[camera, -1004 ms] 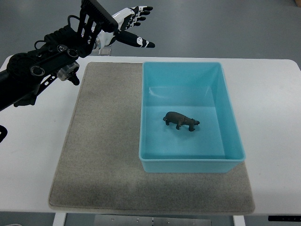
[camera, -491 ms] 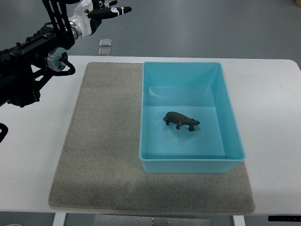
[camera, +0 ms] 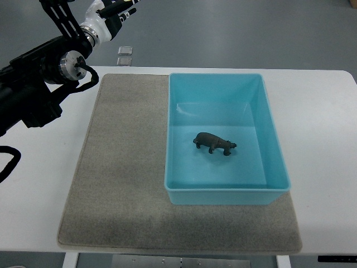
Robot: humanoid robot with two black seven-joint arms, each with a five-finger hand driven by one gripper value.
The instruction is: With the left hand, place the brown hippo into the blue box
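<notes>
While the hippo [camera: 215,143] lies lengthwise across the box [camera: 268,120] floor, the left hand [camera: 111,10] hangs empty, fingers loose, far up-left.

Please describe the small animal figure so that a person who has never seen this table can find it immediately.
On the white table lies a grey mat, and on the mat's right part stands a light blue box. Inside the box, near the middle of its floor, stands a brown hippo. It is the only thing in the box, dark against the pale blue.
</notes>
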